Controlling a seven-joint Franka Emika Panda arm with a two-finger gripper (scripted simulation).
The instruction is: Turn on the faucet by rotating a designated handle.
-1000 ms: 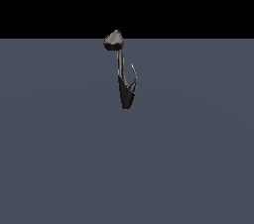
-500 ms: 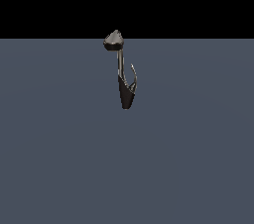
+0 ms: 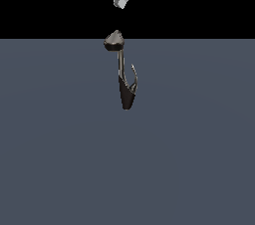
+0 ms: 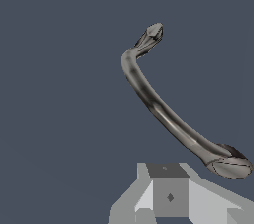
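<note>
- The faucet is standing on the dark grey surface, about midway between that surface's side edges in the exterior view and nearer its far edge than its near one.
- Its thin stem is rising upright from the tapered black base to the grey pointed head.
- The handle is branching off the base on the exterior view's right, a slim prong curving upward beside the stem; its long axis is running nearly vertical, close to the stem but apart from it.
- The gripper is hanging above the faucet, almost directly over the head and clear of it, touching nothing.
- So the handle is lying below the gripper and a little toward the exterior view's right; I judge the coming move must go down past the head on that side.
- Whether the fingers are spread wide or drawn narrow I cannot tell: only the pale body and one stub are showing, and the wrist view is showing the fingers only at its bottom edge.
- Nothing is being held.
</note>
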